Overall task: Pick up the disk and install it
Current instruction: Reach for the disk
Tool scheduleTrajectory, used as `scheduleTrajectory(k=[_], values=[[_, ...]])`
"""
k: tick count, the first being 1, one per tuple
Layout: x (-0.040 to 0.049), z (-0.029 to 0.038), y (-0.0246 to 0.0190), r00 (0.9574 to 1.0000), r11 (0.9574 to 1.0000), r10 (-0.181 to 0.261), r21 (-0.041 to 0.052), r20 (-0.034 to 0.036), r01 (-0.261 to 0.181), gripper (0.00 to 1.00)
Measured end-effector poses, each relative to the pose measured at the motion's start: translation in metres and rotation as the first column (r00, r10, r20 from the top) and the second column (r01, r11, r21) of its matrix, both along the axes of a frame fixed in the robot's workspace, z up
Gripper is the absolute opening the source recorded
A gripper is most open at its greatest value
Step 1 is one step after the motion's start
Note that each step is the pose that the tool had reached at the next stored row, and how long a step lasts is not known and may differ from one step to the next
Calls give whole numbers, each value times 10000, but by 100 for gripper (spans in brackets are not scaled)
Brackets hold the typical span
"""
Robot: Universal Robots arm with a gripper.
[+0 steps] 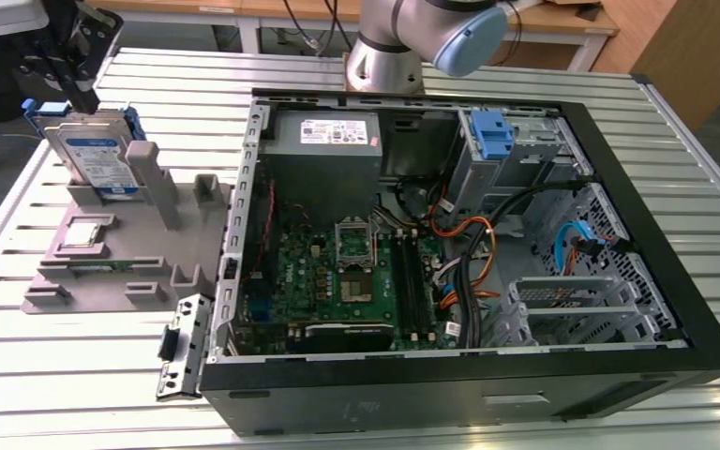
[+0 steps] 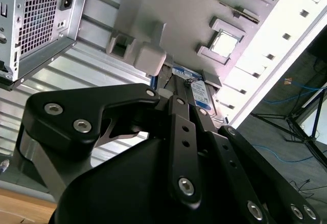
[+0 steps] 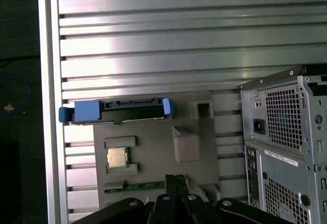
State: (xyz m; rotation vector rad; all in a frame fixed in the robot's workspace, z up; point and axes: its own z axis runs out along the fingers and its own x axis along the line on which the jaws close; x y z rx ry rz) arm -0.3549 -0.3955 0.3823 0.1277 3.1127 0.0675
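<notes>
Because the disk point(image 1: 95, 155) stands on edge in a slot of the grey holder point(image 1: 147, 239), its top edge is left bare for a grab from above. That is where the gripper point(image 1: 85, 101) hangs, just over that edge at the exterior view's left. Whether the tips touch the disk I cannot tell. In the first wrist view the 2 fingers point(image 3: 172, 183) look drawn together with nothing between them, so I judge the gripper closed and holding nothing. The disk lies beyond the tips, its blue rails point(image 3: 84, 110) sticking out at either end; these are probably the parts that slide into a bay. The holder sits on the slatted metal table point(image 1: 72, 375) just beside the computer case point(image 1: 397, 403), which lies on its side with the panel off, so the inside can be reached from above. A blue bracket point(image 1: 490, 131) sits in the drive cage at the far corner of the case, near the grey power supply point(image 1: 322, 164). A chip point(image 1: 85, 232) lies flat in a recess of the holder. As for writing, the disk has a white-and-blue label on its face and the power supply a white sticker — both carry print, but I cannot make out any of it.
</notes>
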Motion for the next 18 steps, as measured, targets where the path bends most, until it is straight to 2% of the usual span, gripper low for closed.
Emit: scheduleTrajectory(k=[15,18], values=[[-27,-2,0,10000,10000,0,0,-4,0,10],[-39,-13,11,10000,10000,-5,-4,-6,5,10]])
